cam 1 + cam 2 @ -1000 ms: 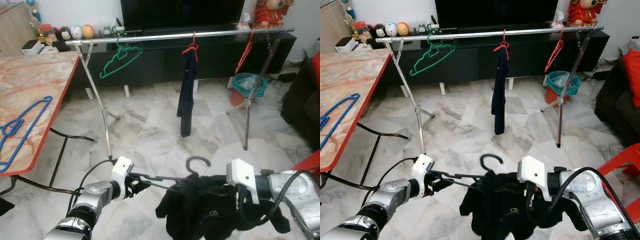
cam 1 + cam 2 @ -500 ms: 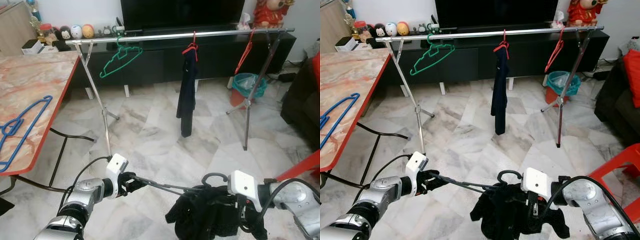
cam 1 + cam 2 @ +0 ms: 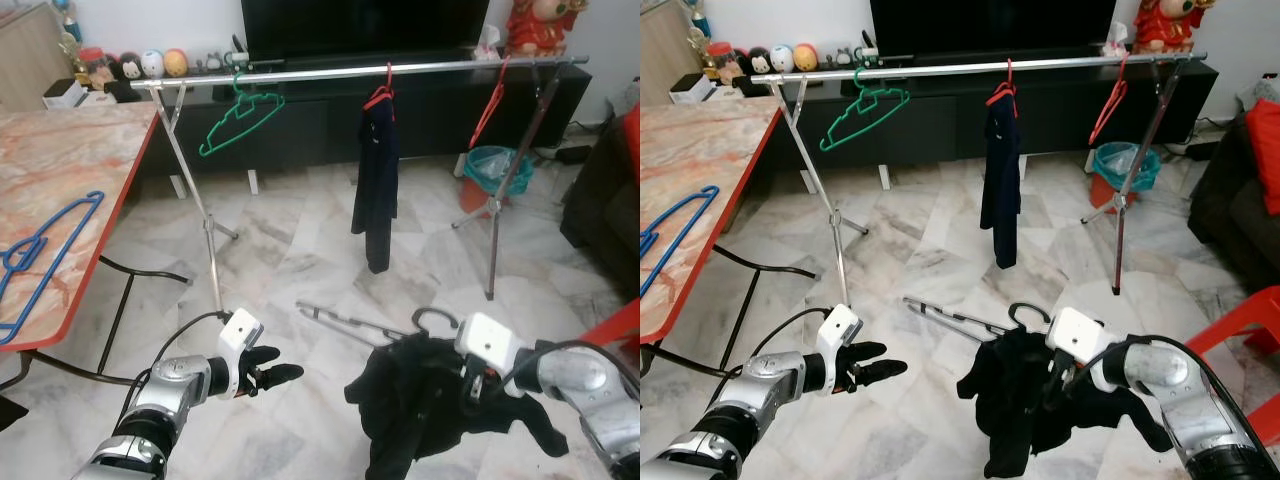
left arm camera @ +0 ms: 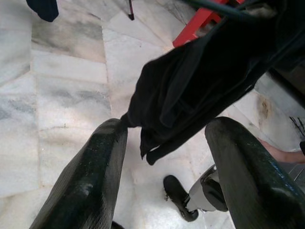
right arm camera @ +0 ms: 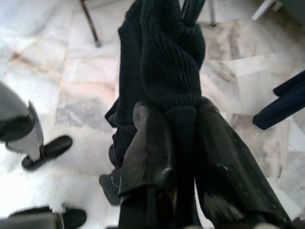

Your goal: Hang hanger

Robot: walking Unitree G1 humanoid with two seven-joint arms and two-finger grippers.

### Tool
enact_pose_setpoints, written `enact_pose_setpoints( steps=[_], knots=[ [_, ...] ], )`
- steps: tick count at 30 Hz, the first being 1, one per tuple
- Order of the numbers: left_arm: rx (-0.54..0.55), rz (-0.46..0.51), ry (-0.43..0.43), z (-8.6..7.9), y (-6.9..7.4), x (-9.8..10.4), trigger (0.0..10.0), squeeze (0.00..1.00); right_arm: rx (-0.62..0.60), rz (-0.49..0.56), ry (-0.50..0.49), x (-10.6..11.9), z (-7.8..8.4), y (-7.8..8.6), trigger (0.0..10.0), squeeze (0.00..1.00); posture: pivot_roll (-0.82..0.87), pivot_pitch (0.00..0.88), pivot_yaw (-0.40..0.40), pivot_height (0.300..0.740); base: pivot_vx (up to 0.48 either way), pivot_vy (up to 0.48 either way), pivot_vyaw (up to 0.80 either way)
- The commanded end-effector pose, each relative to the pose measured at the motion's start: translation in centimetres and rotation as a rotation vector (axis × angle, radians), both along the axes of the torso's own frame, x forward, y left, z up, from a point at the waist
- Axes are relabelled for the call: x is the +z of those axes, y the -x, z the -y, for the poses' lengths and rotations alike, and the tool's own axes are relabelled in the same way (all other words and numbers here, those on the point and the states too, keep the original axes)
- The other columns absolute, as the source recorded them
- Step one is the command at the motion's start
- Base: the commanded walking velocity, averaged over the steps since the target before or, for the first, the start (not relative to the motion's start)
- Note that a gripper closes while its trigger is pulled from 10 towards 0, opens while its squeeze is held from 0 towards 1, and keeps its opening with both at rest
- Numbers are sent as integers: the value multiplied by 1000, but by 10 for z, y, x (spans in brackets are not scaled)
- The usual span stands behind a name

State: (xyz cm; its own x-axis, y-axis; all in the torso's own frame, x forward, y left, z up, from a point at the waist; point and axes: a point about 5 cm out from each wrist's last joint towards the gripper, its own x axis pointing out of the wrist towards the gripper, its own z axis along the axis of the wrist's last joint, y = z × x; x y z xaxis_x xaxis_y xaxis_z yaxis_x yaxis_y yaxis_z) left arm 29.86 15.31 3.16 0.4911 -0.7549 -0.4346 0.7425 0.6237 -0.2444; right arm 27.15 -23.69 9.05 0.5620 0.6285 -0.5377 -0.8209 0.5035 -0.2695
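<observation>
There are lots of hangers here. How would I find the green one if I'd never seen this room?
Look for the long silver rail on slanted legs in front of the black TV cabinet. Near the rail's left end hangs the green hanger, tilted and bare. The two red hangers are farther right, and the blue hangers lie on the marble table.

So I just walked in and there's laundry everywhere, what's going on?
The robot's right end effector is shut on a black garment that hangs on a black hanger, low over the floor. The left end effector is open and holds nothing. The rail ahead carries a green hanger, a dark garment and a red hanger.
</observation>
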Motion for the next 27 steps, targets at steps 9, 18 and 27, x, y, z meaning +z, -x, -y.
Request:
enact_pose_setpoints(
  steps=[9, 18, 27],
  knots=[
    [87, -56, -162, -13, 8, -20, 10000, 0, 86, 76, -168, 31, -12, -3, 10000, 0, -49, 0, 27, 740, 0, 0, 0],
    [249, -127, -64, -12, 13, -30, 10000, 0, 167, 24, -232, 35, -10, 13, 10000, 0, -57, 0, 27, 740, 0, 0, 0],
    [255, -208, 40, -5, 20, -37, 10000, 0, 241, 5, -351, 49, -21, 22, 10000, 0, -63, 0, 28, 740, 0, 0, 0]
  ],
)
